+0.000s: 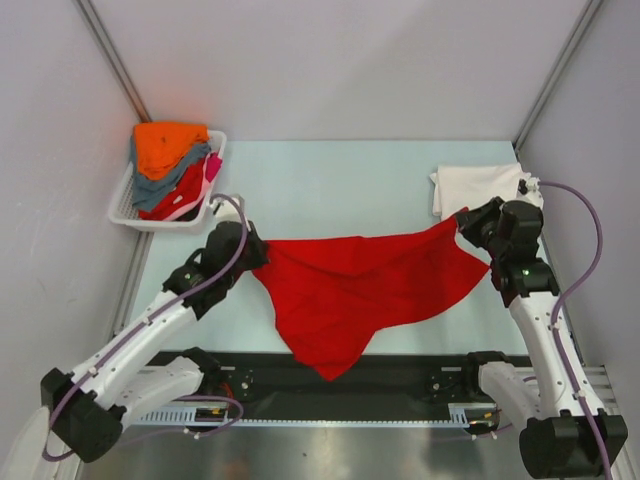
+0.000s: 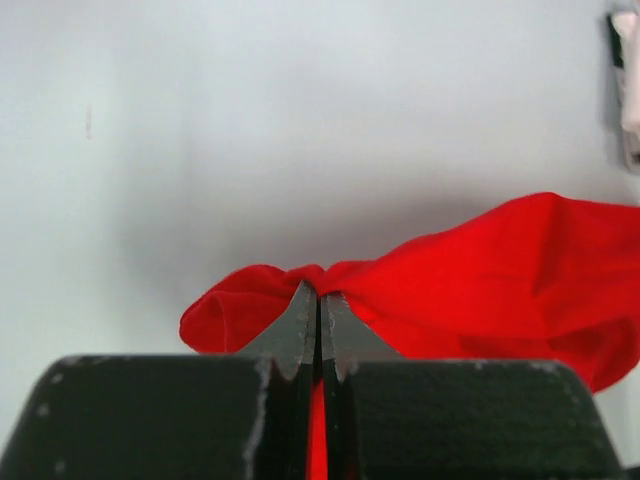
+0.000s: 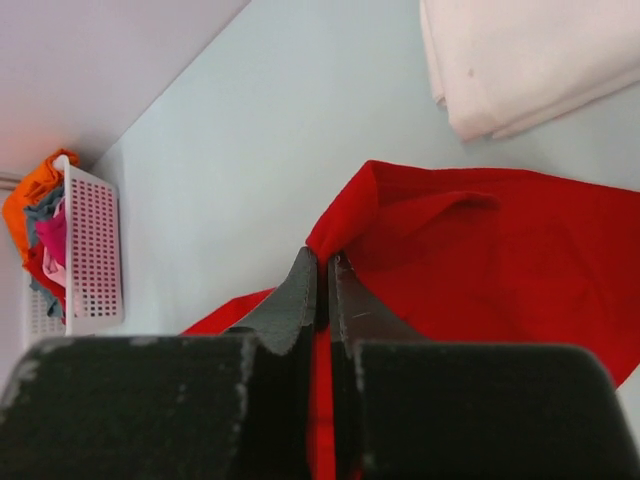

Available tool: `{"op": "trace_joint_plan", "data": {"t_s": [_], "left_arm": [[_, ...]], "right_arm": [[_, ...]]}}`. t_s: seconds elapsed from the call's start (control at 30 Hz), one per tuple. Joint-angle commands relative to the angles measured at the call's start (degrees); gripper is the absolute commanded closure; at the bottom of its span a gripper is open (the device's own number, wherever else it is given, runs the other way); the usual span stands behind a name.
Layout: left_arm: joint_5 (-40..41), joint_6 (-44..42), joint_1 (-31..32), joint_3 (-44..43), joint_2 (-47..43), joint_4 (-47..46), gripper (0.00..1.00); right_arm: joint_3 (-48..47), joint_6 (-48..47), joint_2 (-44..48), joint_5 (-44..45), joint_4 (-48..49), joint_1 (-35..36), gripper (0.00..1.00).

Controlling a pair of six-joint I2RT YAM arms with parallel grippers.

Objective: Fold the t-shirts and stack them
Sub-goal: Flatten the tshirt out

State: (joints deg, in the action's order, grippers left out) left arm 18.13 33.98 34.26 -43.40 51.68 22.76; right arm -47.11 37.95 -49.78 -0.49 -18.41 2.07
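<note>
A: Where's the plain bright red cloth t-shirt [image 1: 355, 285]?

B: Strung btwn both arms over the pale table [image 1: 330, 190], middle sagging to a point toward the near edge. Left gripper [image 2: 319, 312] jaws pinched tight on one bunched corner, right gripper [image 3: 322, 290] same on the other.

A: Best way fwd?

B: Imo keep both ends level and taut, lay it flat w/o twisting, then fold. Folded cream-white cloth shirt [image 1: 480, 187] sits far right, prob the stack spot. Rest wait in the white plastic mesh basket [image 1: 128, 205].
</note>
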Motion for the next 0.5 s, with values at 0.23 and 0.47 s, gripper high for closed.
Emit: {"op": "trace_joint_plan", "data": {"t_s": [0.23,0.47], "left_arm": [[-1.0,-2.51,-8.42,-16.71,0.71,-1.58,1.0],[-3.36,-4.35,-8.42,-25.05,-4.39,-0.18,1.0]], "right_arm": [[-11.33,-2.1,1.61,-1.0,-0.66,-0.22,1.0],[-16.43,-1.92,6.7,-5.39,-3.55,-0.31,1.0]]}}
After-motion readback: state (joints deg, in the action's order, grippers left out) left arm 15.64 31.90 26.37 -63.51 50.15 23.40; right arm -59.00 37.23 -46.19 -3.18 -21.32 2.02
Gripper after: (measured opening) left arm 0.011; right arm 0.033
